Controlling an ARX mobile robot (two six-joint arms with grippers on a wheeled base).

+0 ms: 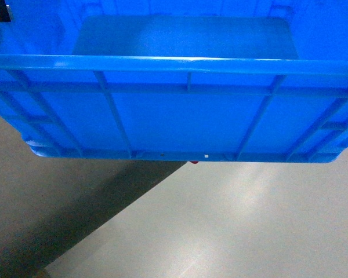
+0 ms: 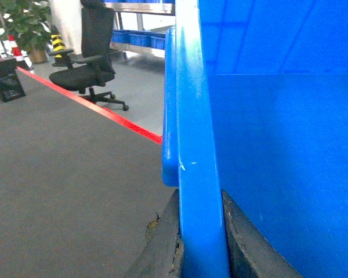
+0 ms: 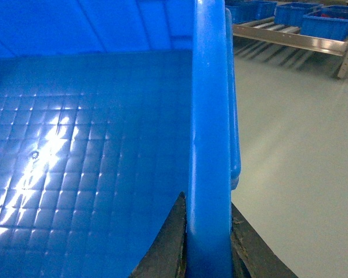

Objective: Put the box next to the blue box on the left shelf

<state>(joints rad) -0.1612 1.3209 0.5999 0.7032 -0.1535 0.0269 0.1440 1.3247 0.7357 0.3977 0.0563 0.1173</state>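
left gripper (image 2: 202, 255): your left wrist view shows two dark fingers (image 2: 162, 249) clamped on the thick rim of the large bright-blue ribbed plastic crate (image 2: 278, 162), one finger outside the wall, one inside.

right gripper (image 3: 209, 249): your right wrist view shows the same hold on the opposite rim, with dark fingers (image 3: 165, 249) pressed against either face of the blue wall.

crate, position: held between your two grippers, clear of the ground. in the head view the crate (image 1: 174, 110) fills the upper half of the frame, near wall and vertical ribs towards you, with pale grey floor (image 1: 232, 226) and a darker grey mat (image 1: 40, 191) visible below its bottom edge. only part of the left gripper appears in the head view, dark at the top left edge.

left wrist view only: dark grey mat (image 2: 58, 191) edged by a red floor stripe (image 2: 104, 110), a black swivel office chair (image 2: 90, 55), a green potted plant (image 2: 23, 23), a small black box (image 2: 6, 78) on the floor, and small blue trays (image 2: 133, 37) on a rack behind the chair.

right wrist view only: the crate's inner floor with a fine grid texture catching light, and across the pale floor a grey metal roller rack (image 3: 296, 40) carrying smaller blue trays (image 3: 330, 23), well apart from the held crate.

writing: no label or lettering that you can read in any view.
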